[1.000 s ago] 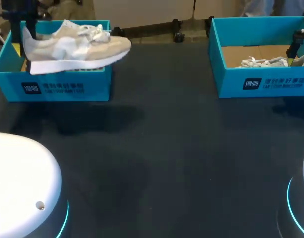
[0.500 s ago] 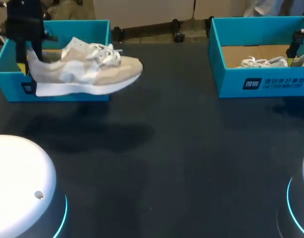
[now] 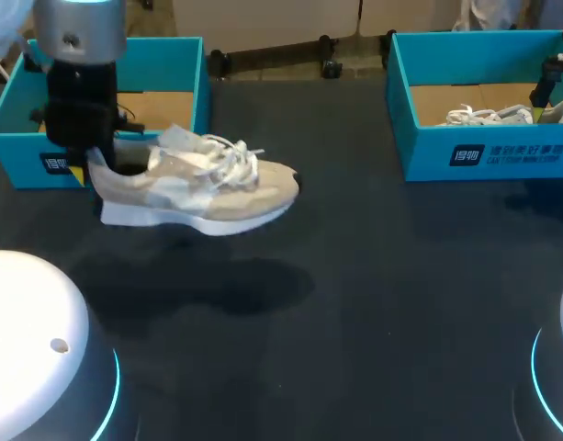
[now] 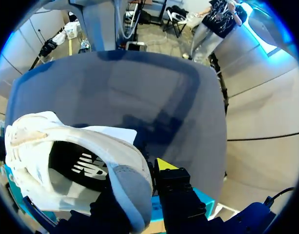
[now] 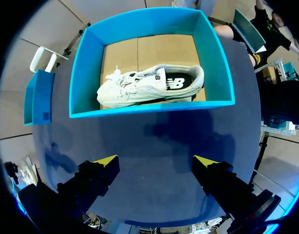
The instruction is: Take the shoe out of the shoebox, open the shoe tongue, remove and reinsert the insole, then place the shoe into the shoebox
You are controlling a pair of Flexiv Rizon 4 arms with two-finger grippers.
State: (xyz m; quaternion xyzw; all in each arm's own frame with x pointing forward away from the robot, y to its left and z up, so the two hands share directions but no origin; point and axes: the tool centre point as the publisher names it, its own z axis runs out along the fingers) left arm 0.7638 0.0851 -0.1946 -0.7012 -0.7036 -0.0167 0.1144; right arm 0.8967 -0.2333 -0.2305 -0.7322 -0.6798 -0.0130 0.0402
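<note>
Step in hand, as I judge it: first step, taking the shoe out. The shoe (image 3: 198,188) is clear of the left shoebox (image 3: 24,152), hanging in the air just in front of that box's front wall, with its shadow on the table (image 3: 354,303) below.

Left gripper (image 3: 90,165): clamped on the heel collar. In the left wrist view one finger sits inside the shoe opening and the other outside the heel. Only one yellow tip shows there.

Right gripper (image 5: 156,165): fingers wide apart, nothing between them. It hovers well apart from the left shoebox, over the table just in front of the second shoebox (image 5: 149,109), which holds a second shoe (image 5: 149,85).

Orientation: sole down, roughly level. The long axis runs about parallel to the left shoebox's front wall. The heel is at the gripper, by the box's middle, and the toe points past its inner end, towards the table's middle. The laces and tongue face up.

Next move, my judgement: lower the shoe until the sole sits flat on the table in front of the left shoebox. Keep the heel grip for steadiness, so the right gripper can reach the tongue. The heel-only hold leaves the toe unsupported, so I should descend slowly.
</note>
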